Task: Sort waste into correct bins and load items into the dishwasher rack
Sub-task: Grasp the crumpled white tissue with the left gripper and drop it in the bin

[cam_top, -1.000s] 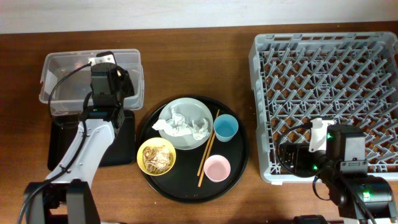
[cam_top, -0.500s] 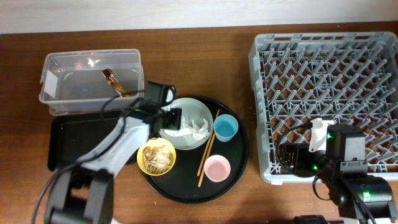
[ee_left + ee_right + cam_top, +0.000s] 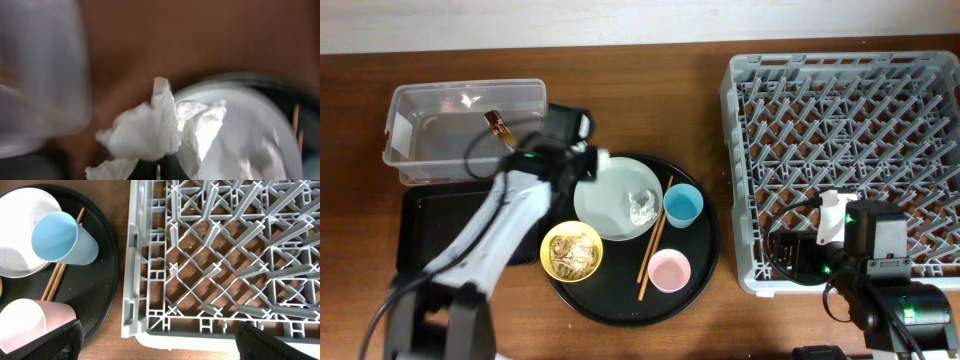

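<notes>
Brown tabletop (image 3: 650,110); crumpled tissue (image 3: 150,132) in left hand (image 3: 586,166) at plate (image 3: 615,205) edge.

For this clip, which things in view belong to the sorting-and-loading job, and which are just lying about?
Job: held tissue in the left end effector; second tissue on the plate; food scraps in the yellow bowl; blue cup; pink cup; chopsticks; brown wrapper in the clear tub; black rectangular tray; dishwasher rack.
Just there: round black tray; table.
</notes>
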Tool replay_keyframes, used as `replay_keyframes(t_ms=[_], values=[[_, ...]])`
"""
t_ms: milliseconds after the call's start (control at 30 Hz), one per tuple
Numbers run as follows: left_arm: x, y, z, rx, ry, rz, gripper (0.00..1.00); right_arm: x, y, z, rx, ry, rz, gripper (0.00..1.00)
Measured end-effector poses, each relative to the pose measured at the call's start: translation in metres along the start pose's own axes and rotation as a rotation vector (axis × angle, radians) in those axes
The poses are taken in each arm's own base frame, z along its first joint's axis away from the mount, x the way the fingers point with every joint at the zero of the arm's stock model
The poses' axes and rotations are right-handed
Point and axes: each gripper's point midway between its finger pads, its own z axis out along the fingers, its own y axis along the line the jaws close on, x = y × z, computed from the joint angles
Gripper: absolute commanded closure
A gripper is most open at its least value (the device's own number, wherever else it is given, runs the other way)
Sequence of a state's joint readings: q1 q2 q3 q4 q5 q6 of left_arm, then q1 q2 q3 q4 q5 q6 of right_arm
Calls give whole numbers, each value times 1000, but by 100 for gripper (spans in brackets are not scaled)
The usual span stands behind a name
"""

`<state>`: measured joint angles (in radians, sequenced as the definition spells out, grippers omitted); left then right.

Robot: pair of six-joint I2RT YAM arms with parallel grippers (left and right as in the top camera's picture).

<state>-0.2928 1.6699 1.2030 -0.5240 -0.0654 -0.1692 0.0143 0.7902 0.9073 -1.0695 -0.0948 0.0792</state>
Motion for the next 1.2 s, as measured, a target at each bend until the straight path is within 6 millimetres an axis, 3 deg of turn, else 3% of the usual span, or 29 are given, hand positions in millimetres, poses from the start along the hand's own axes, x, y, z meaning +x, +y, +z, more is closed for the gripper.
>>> replay_keyframes(t_ms=[67,133,200,233,267,300,367,467,533,567,600,700,767,900,967,1000,1100,1200], values=[[-54,48,-34,-108,-206,-90,100,0,0,0,0,0,0,2],[-75,88,-43,-181,-295,-159,96,0,0,0,0,-1,0,2],[-84,117,-47,-230,-341,-210,79,0,0,0,0,0,0,2],[-87,134,-49,-259,-361,-235,58,0,0,0,0,0,0,2],[-85,144,-46,-277,-357,-253,44,0,0,0,0,0,0,2],[-82,152,-40,-291,-343,-262,39,0,0,0,0,0,0,2],[-77,158,-29,-302,-319,-271,39,0,0,0,0,0,0,2],[-80,156,-27,-294,-331,-267,40,0,0,0,0,0,0,2],[-76,143,-23,-242,-305,-252,40,0,0,0,0,0,0,2],[-67,116,-15,-149,-248,-221,40,0,0,0,0,0,0,2],[-63,104,-13,-115,-224,-205,40,0,0,0,0,-1,0,2],[-4,10,-6,90,27,-69,39,0,0,0,0,0,-1,2],[19,-25,-3,140,111,-1,39,0,0,0,0,0,-1,2],[75,-86,32,195,280,140,40,0,0,0,0,0,-1,2],[98,-101,42,203,345,185,70,0,0,0,0,0,0,2],[107,-107,46,205,366,205,98,0,0,0,0,0,0,1],[112,-113,46,207,375,225,100,0,0,0,0,0,0,2],[117,-98,44,156,413,216,100,0,0,0,0,0,-1,2]])
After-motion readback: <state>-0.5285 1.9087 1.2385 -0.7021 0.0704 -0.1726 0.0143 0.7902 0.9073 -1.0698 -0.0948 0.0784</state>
